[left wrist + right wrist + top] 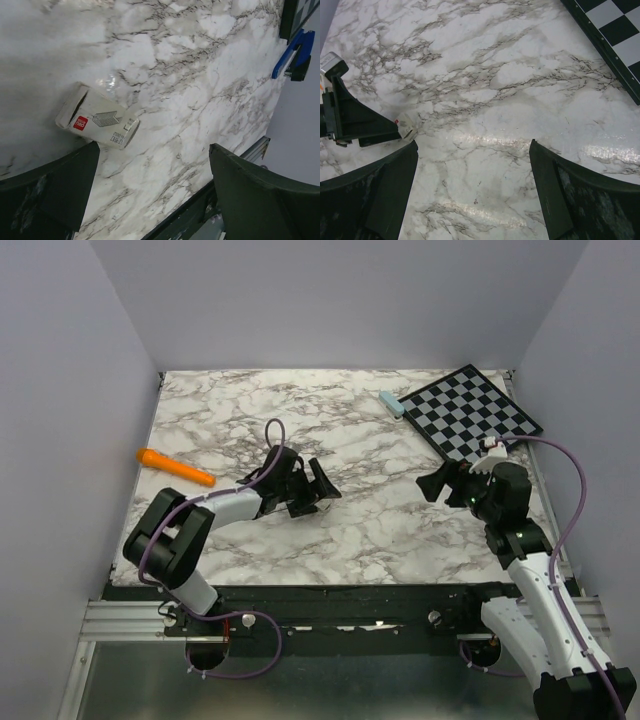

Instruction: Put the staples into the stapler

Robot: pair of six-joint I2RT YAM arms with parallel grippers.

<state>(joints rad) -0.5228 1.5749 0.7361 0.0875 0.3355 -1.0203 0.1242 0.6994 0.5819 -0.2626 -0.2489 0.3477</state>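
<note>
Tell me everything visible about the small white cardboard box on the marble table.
The small white cardboard box lies flat on the marble tabletop. It bears a red logo, a printed staple strip and small text. One end looks open. Nothing visibly touches it; the left gripper hovers open, its fingers clear of it.

open marble table (380, 515) centre, checkerboard (470, 412) just beside stapler (390, 403)
</note>
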